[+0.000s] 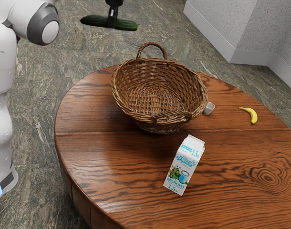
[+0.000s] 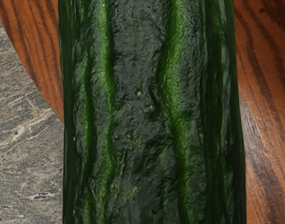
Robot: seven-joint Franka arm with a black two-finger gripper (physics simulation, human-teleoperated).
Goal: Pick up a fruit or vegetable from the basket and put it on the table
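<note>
One long green cucumber [image 1: 95, 20] is up in the air, higher than the basket [image 1: 158, 114]. In the exterior view it is above the basket's handle [image 1: 151, 44] and a bit toward that view's left. The black gripper [image 1: 112, 21] is squeezed on the middle of the cucumber, and the two ends poke out past it. The cucumber lies flat on its side in the grip. In the wrist view its skin is dark and bumpy, with lighter green stripes, and brown wood can be seen past both of its long sides.

The basket sits on the round wooden table [image 1: 231, 152]. It is brown and woven, and you can see down to its bottom. Just beside the basket, on the exterior view's right, is a little pale cup [image 1: 209, 109]. Farther from the basket on that same side, a yellow banana [image 1: 251, 114] lies on the wood. A milk box [image 1: 184, 164] with blue letters stands on the table, on the near side of the basket.

The big white arm [image 1: 3, 90] is well apart from the basket, at the exterior view's left. Gray stone floor [image 1: 83, 52] goes around behind the basket, and a light gray wall [image 1: 260, 31] is far behind it, toward the exterior view's right.
</note>
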